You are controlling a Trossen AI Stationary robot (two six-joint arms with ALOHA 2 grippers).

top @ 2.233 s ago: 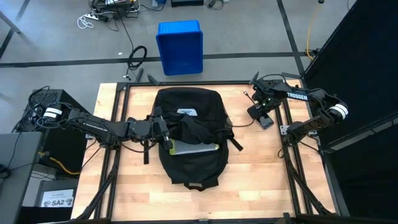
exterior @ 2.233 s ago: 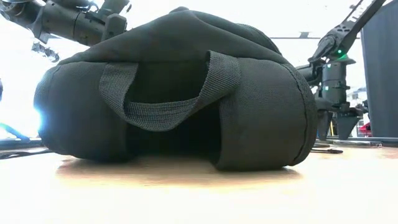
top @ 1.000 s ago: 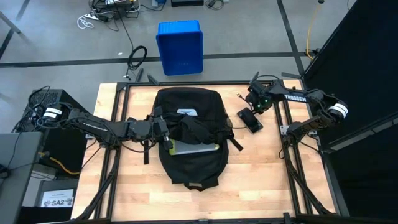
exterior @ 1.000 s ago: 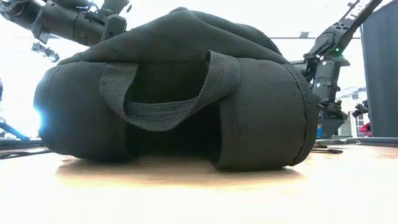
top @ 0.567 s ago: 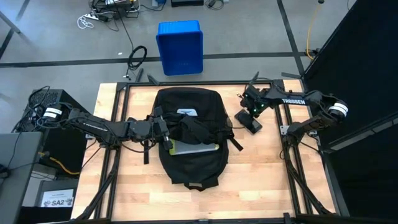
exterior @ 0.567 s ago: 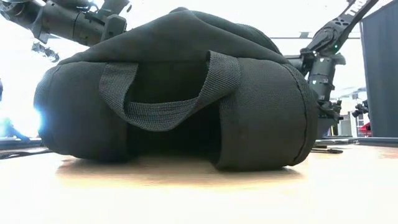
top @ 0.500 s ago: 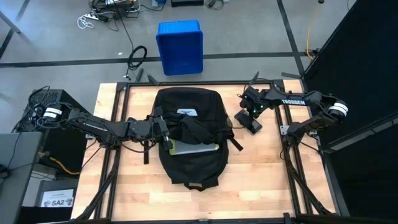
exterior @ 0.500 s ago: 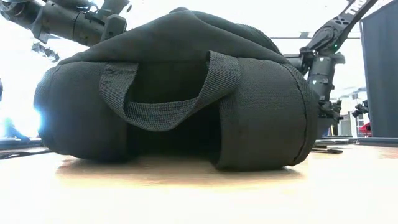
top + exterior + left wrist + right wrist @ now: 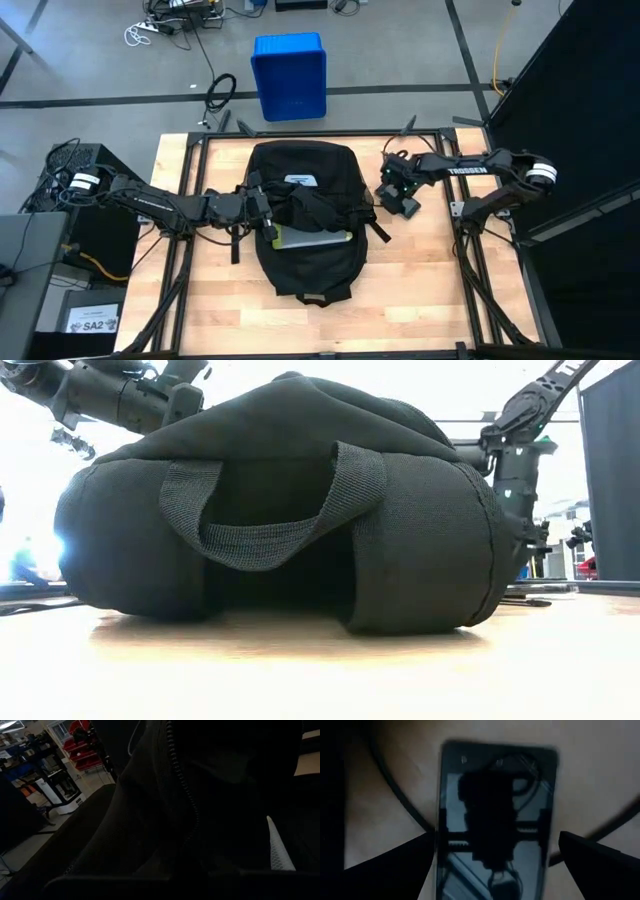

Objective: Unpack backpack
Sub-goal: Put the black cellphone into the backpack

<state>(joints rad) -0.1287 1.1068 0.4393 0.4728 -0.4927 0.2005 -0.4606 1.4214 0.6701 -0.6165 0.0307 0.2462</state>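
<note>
A: Position of the backpack (image 9: 305,220)?

B: Flat on the middle of the wooden table (image 9: 420,290), white label up. Main flap pulled back; a grey slab-like item (image 9: 312,240) with a yellow-green tab at its corner shows in the opening. From the low view, the carry handle (image 9: 270,510) faces the camera and the bag fills most of the frame.

A: Left gripper (image 9: 262,210)?

B: At the bag's left side, pinched tight on the black fabric by the opening. Its wrist view shows dark cloth and a zipper line (image 9: 182,795) close up.

A: Right gripper (image 9: 398,190)?

B: Just beside the bag's right edge, over a dark phone (image 9: 405,205) lying on the table. Fingers spread wide, one to either side of the phone (image 9: 492,820) in the wrist view; holding nothing. A thin black cable (image 9: 400,795) runs under the phone's edge. Cannot tell whether the fingers touch the tabletop.

A: Beyond the table?

B: Blue plastic bin (image 9: 289,75) on the floor past the far edge, well apart from the bag. Loose cables (image 9: 220,92) near it.
</note>
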